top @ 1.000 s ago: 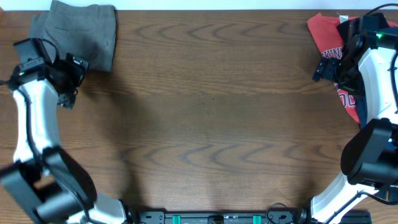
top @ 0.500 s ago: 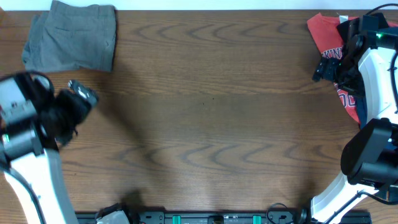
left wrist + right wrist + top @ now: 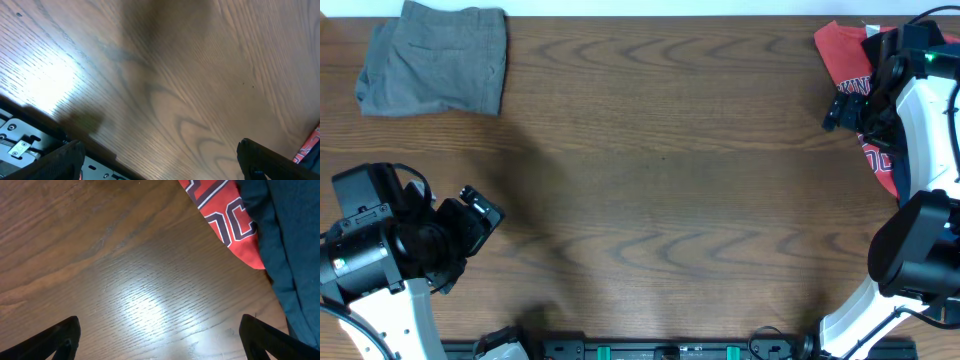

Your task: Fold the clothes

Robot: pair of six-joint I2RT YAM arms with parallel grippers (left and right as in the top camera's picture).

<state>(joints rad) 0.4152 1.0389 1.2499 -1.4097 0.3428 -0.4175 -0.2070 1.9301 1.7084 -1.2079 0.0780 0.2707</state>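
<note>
— Checking: is the left gripper leaving the shorts?
— Yes, it is pulling back to the near edge, jaws spread, empty (shorts are lying folded, far-left corner). Right gripper is hovering agape beside the red shirt, probably next.

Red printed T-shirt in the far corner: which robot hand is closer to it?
Right. The right gripper hangs open beside the red printed T-shirt. The left gripper is far across the wooden table, by the front-left side.
</note>
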